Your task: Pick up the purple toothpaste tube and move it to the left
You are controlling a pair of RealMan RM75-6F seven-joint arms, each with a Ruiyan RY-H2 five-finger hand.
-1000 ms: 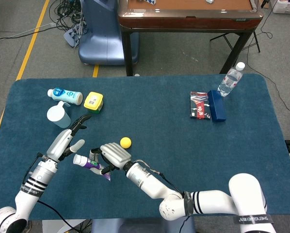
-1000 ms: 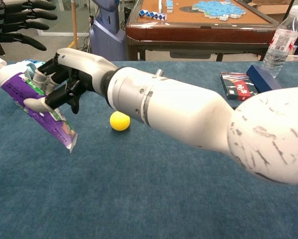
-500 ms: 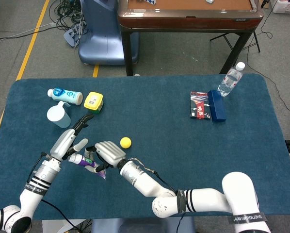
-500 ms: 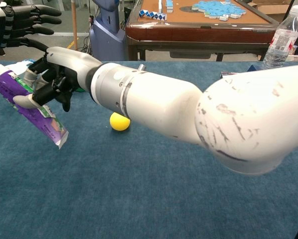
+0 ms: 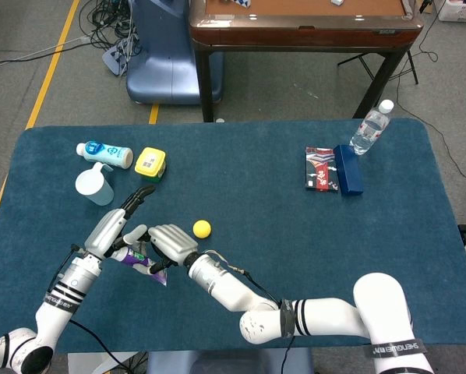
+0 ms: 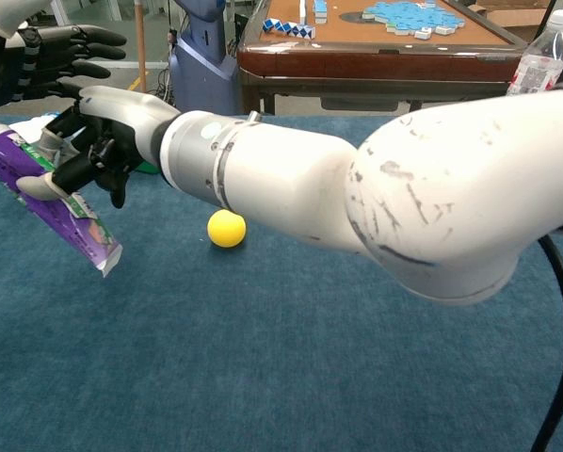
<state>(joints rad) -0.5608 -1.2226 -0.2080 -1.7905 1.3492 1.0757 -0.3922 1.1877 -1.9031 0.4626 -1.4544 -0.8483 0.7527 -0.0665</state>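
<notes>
Fingers of my right hand (image 5: 169,243) wrapped around purple toothpaste tube (image 5: 142,263), head view; tube near left part of blue table (image 5: 295,210), tilted. My left hand (image 5: 116,226) just left of it, fingers spread, grasping nothing; whether it touches tube I cannot tell. Yellow ball (image 5: 202,228) just right of right hand.

Chest view: right hand (image 6: 93,141) grips tube (image 6: 60,207) above cloth, crimped end low and nearer. Left hand (image 6: 60,56) far left, fingers extended. Ball (image 6: 226,228) on table beyond.

Blue table (image 5: 241,187) (yellow ball (image 5: 202,228) aboard)
</notes>
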